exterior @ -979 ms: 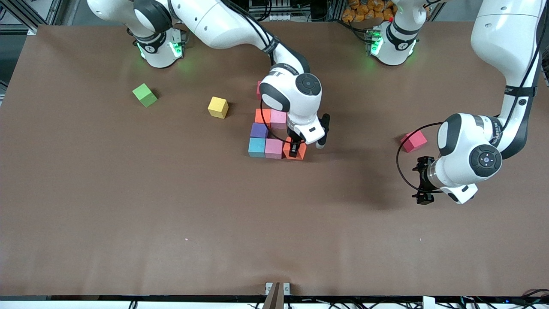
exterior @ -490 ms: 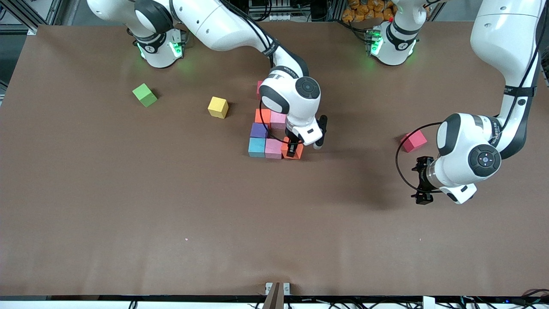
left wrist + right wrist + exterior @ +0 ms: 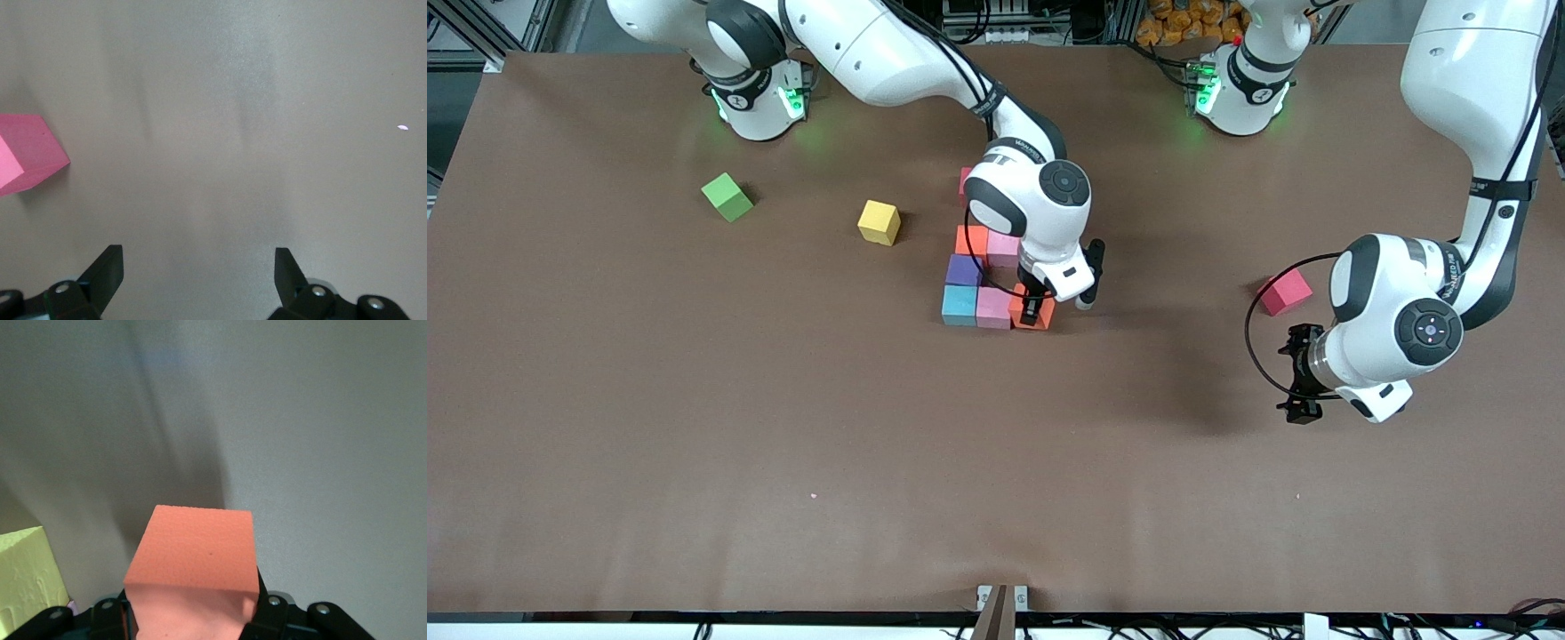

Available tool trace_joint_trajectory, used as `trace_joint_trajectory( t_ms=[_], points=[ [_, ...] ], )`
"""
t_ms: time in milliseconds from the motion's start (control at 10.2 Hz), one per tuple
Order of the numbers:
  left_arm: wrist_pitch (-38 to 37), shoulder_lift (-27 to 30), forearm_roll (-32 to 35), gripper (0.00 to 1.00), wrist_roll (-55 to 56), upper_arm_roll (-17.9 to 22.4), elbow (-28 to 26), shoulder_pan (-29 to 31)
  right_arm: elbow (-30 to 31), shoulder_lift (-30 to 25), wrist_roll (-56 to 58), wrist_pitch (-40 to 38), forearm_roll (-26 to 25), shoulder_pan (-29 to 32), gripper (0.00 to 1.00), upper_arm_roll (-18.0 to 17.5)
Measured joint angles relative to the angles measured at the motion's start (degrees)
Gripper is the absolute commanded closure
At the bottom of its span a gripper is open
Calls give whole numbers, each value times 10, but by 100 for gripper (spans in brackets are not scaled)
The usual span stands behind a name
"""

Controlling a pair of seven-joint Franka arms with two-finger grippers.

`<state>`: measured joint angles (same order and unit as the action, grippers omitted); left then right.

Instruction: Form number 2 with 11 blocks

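The right gripper (image 3: 1033, 310) is down at the orange block (image 3: 1034, 312), fingers closed on its sides. The left gripper (image 3: 1298, 382) waits near the pink block (image 3: 1285, 292), with fingers wide apart.

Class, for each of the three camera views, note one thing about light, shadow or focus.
Front view: green glow at both bases, soft shadow under the left arm. Left wrist view: faint streaky shadows on the table. Right wrist view: the orange cube casts a dark shadow; a blurred yellowish shape sits at the edge.

Green cube (image 3: 727, 196) (tilted) on brown table (image 3: 694, 400), toward right arm's base.
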<state>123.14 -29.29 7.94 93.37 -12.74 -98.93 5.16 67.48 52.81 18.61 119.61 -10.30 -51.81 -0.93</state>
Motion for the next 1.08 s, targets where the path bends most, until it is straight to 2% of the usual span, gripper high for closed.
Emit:
trace_joint_trajectory(
  t_ms=[294,1077],
  points=[
    [1,0,0,0,0,-1,0,0,0,0,0,3,0,0,27,0],
    [4,2,0,0,0,-1,5,1,0,0,0,14,0,0,29,1]
  ],
)
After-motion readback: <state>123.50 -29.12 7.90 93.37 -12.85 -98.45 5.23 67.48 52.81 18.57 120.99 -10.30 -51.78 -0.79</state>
